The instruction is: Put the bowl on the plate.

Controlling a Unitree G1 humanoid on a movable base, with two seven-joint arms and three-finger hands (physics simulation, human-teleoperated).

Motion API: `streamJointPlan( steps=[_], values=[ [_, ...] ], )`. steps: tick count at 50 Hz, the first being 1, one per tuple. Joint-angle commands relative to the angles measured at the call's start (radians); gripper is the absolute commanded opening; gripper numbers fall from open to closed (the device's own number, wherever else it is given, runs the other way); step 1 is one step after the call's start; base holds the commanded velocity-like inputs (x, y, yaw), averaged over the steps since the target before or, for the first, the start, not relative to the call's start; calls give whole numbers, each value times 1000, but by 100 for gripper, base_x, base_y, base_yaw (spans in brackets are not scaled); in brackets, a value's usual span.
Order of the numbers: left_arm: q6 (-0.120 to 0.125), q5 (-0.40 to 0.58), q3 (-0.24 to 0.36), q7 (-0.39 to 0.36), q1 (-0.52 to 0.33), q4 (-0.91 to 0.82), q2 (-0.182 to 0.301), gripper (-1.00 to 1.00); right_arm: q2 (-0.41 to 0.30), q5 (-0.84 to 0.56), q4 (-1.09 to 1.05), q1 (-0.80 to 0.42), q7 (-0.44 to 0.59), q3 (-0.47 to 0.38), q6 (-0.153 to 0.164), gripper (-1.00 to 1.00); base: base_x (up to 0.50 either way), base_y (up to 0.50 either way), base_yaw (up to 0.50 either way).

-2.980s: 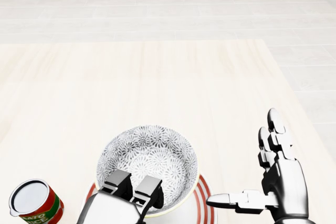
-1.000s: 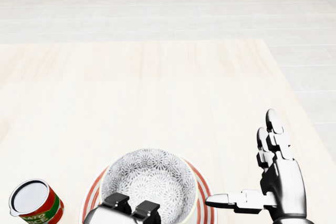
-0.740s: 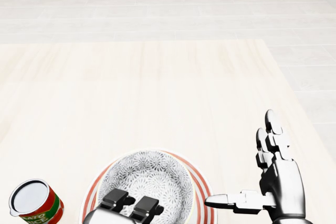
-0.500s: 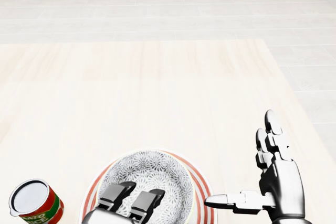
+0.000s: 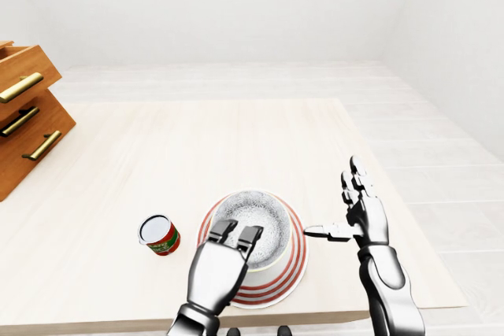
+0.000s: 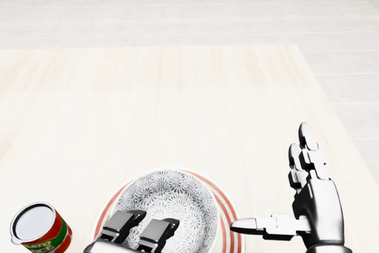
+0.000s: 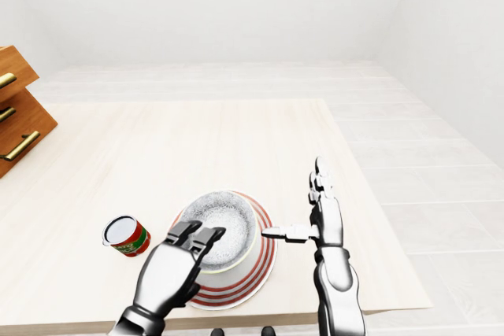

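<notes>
The grey flower-patterned bowl point(image 6: 172, 197) sits upright inside the red-ringed white plate point(image 6: 228, 217) at the bottom of the head view. My left hand point(image 6: 145, 229) hovers over the bowl's lower rim. Its fingers point(image 5: 224, 227) are bent down and are not closed round the rim; the thumb is hidden. My right hand point(image 6: 278, 197) stands open just right of the plate, fingers pointing up the view and thumb pointing toward the plate without touching it.
A red tomato-sauce can point(image 6: 38, 229) stands left of the plate. A wooden drawer cabinet point(image 5: 24, 116) sits at the left edge of the light wooden table point(image 5: 197, 139). The table's right edge point(image 5: 398, 210) runs close to my right hand.
The bowl came down onto the plate and settled in it. My left fingers let go of the rim, stayed bent and slid toward the view's bottom left. The right hand has barely moved.
</notes>
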Motion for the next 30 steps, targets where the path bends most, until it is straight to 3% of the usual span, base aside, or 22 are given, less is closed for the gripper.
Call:
streamJointPlan(
  steps=[1, 9, 21, 30],
  values=[
    [17, -9, 8, -33, 44, -82, 14, 40, -1, -2, -12, -9, -1, 1, 10, 100, 0, 0, 0],
    [37, -7, 26, -69, 71, -151, 32, 55, -2, 0, -21, -3, 1, -2, 10, 100, 0, 0, 0],
    [37, -4, 57, -153, 84, -253, 16, 61, 1, 0, -7, 4, 5, -5, 2, 100, 0, 0, 0],
    [77, -75, 91, -253, 72, -319, -29, 87, 2, 0, 7, 6, 5, -3, -12, 100, 0, 0, 0]
  ],
)
